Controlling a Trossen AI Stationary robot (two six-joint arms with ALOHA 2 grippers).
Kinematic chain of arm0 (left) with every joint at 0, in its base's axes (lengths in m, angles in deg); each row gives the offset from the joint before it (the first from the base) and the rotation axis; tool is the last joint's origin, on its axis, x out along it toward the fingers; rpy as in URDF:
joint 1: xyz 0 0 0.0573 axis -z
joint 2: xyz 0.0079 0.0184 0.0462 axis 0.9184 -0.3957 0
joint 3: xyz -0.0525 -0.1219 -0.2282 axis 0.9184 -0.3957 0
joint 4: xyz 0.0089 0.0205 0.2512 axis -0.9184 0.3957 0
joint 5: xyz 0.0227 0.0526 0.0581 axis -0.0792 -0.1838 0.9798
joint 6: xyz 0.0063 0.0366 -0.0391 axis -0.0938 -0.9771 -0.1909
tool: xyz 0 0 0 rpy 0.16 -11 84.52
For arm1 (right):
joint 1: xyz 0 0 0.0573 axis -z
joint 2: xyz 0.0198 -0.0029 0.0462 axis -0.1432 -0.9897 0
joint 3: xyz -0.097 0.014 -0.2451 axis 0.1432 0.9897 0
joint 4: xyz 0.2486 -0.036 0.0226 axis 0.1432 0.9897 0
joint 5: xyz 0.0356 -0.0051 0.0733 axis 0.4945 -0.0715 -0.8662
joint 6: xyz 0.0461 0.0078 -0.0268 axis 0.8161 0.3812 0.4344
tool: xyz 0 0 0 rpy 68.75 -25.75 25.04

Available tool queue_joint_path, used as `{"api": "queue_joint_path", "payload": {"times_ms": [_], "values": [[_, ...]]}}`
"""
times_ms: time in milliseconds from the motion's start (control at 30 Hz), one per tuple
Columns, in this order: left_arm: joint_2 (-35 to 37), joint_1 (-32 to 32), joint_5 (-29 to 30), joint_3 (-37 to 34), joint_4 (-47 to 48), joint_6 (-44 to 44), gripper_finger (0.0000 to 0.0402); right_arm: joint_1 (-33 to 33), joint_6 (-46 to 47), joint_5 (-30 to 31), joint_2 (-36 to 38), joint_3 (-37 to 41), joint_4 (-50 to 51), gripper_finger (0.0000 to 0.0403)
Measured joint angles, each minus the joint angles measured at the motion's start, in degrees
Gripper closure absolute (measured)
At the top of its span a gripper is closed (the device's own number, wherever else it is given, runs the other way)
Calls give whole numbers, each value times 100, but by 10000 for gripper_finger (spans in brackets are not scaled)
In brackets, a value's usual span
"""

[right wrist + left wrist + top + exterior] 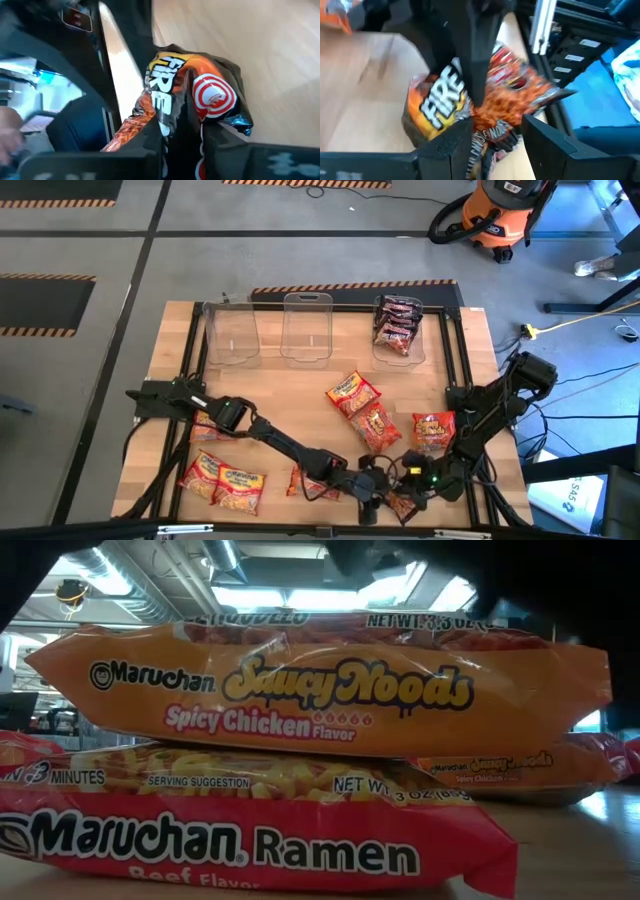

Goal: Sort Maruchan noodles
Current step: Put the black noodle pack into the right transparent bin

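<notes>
Item: your right claw [182, 145], at the bench's [290, 395] near edge, is pinched onto a dark "Fire" packet [200, 95].
Item: your left claw [492, 145] sits just beside it over the same packet, fingers parted, gripping nothing.
Item: dark packets [396, 322] fill the rightmost clear bin [418, 350]; the other two bins hold none.
Item: you have orange and red packets [362, 408] lying loose mid-bench, more [222, 478] at the near left corner.
</notes>
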Motion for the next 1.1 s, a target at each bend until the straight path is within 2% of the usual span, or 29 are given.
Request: {"api": "queue_joint_path", "payload": {"times_ms": [200, 400, 500, 667, 767, 933, 1100], "values": [[609, 131, 91, 7, 1086, -212, 236, 0, -517, 69, 251, -301, 653, 353], [1028, 438, 182, 7, 1954, -644, 236, 0, -842, 593, 787, -732, 1814, 354], [1123, 504, -37, -3, 2160, -793, 236, 0, -1086, 807, 1041, -953, 2337, 354], [1276, 464, -567, -298, 1972, -920, 236, 51, -1543, 1090, 1444, -1433, 3485, 354], [1426, 427, -644, -535, 1879, -1057, 236, 216, -1881, 1159, 1648, -1755, 4277, 354], [1972, 280, -659, -1425, 1379, -1280, 237, 804, -2555, 1214, 1887, -2247, 5616, 354], [3024, 7, -879, -3023, 384, -1341, 237, 1676, -3733, 1240, 2079, -2573, 6568, 354]]}}
